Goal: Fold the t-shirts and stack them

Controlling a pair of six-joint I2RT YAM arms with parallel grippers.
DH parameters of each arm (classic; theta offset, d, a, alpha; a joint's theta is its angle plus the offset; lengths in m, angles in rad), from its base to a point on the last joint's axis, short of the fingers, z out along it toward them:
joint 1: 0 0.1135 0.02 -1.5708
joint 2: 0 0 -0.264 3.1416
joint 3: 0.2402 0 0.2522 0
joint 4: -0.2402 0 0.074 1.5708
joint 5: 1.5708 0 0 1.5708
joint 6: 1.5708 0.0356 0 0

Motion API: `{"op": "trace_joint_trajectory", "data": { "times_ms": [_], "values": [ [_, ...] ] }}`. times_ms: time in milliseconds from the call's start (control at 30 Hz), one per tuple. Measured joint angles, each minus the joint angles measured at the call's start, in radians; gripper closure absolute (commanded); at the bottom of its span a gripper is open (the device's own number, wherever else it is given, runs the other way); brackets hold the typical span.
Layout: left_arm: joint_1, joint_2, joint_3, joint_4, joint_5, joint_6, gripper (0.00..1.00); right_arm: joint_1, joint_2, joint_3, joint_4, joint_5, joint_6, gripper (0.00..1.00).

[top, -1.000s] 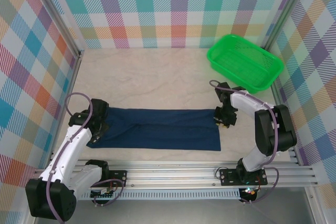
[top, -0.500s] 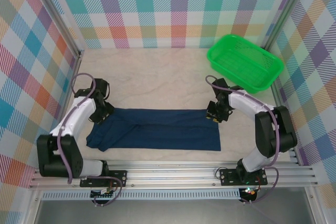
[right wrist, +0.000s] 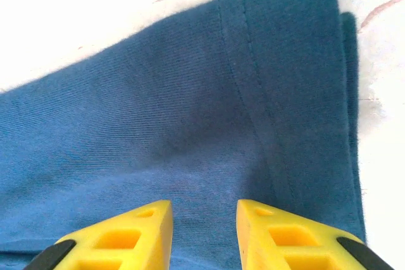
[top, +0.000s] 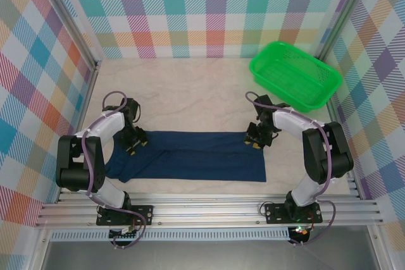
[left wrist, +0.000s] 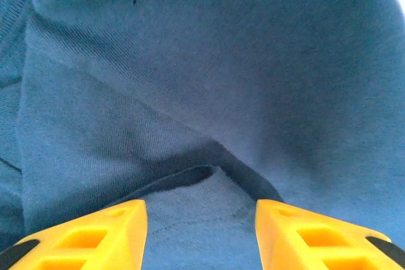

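1. While the t-shirt (top: 190,156) lies as a long, narrow navy band across the near part of the table (top: 190,86), running left to right, the folding looks only partly done; the sides seem turned in, but the band is not yet doubled end over end.
2. The left gripper (top: 131,143) sits low on the far edge of the band's left end; in the left wrist view its yellow fingers (left wrist: 95,232) stand apart over a rumpled crease of cloth, gripping nothing.
3. The right gripper (top: 255,138) sits at the far corner of the right end; in the right wrist view its fingers (right wrist: 120,235) are likewise parted just above the cloth beside the stitched hem (right wrist: 291,80), with nothing pinched.
4. The left end looks bunched and uneven; the right end lies flat and square.
5. By these pictures, what remains is to take hold of the cloth, tidy the left end, and shorten the band with at least one more fold; stacking has not begun.
6. A green basket (top: 296,75) stands at the far right of the table, well apart from the t-shirt.
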Motion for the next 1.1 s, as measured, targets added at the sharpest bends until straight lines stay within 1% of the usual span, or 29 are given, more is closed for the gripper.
{"op": "trace_joint_trajectory", "data": {
  "times_ms": [267,433,567,633,700,800,967,1100],
  "values": [
    [-0.005,0.002,-0.006,0.023,-0.036,-0.001,0.54,0.000,0.000,0.009,0.005,-0.008,0.000,0.68],
    [-0.008,0.008,-0.006,0.038,-0.050,-0.001,0.51,0.000,0.000,0.009,0.007,-0.011,0.000,0.69],
    [-0.008,0.007,-0.005,0.076,-0.052,-0.005,0.51,0.000,0.000,0.009,0.007,-0.015,-0.001,0.70],
    [-0.013,0.008,-0.001,0.089,-0.051,-0.005,0.52,0.000,0.000,0.009,0.008,-0.019,-0.004,0.70],
    [-0.020,0.013,0.001,0.105,-0.048,-0.006,0.59,0.000,0.000,0.009,0.008,-0.021,-0.004,0.70],
    [-0.037,0.027,0.000,0.110,-0.033,-0.009,0.71,0.000,0.000,0.009,0.007,-0.021,-0.007,0.70],
    [-0.053,0.004,-0.022,0.094,-0.025,-0.011,1.00,0.000,0.000,0.009,0.006,-0.018,-0.011,0.71],
    [-0.054,-0.070,-0.029,0.044,-0.029,-0.008,1.00,0.000,0.000,0.013,0.003,-0.017,-0.016,0.72]
  ]
}}
